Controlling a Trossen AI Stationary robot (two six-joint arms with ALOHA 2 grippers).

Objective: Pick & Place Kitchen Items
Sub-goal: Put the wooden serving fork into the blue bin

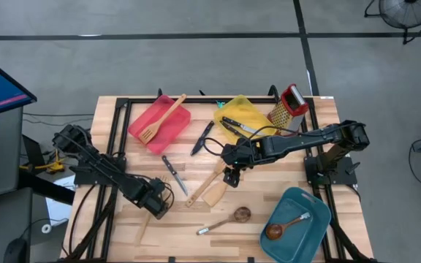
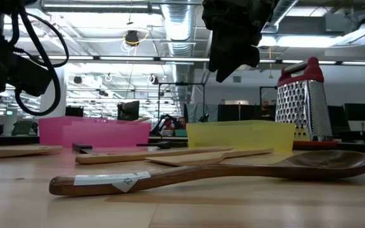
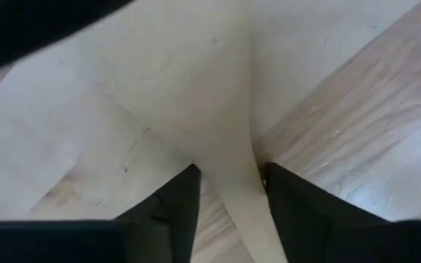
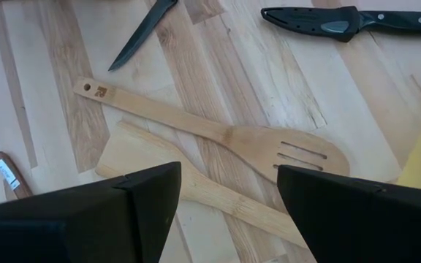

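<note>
My left gripper (image 1: 159,208) is at the near left of the table, closing on a pale wooden spatula (image 3: 188,88). Its thin handle (image 1: 143,230) shows past the gripper in the high view. My right gripper (image 1: 232,177) hangs open and empty above mid-table, over a pale slotted turner (image 4: 225,135) and a flat wooden spatula (image 4: 134,157). These two lie side by side on the tabletop. The right gripper's fingers (image 4: 159,190) stand wide apart, clear of both. A dark-bowled spoon (image 1: 225,219) lies near the front edge. My left gripper is closing its two fingers around the pale spatula at the neck (image 3: 236,190), where the handle widens into the blade. The fingers lie across the handle. The blade spreads out ahead of them. The spatula still lies on the table.
A red tray (image 1: 168,135) holds a slotted wooden turner. A yellow tray (image 1: 248,109) holds black-handled knives, and the steel grater (image 1: 289,106) stands beside it. A teal tray (image 1: 302,234) at the near right holds a spoon. Two knives (image 1: 174,174) (image 1: 202,137) lie on the table.
</note>
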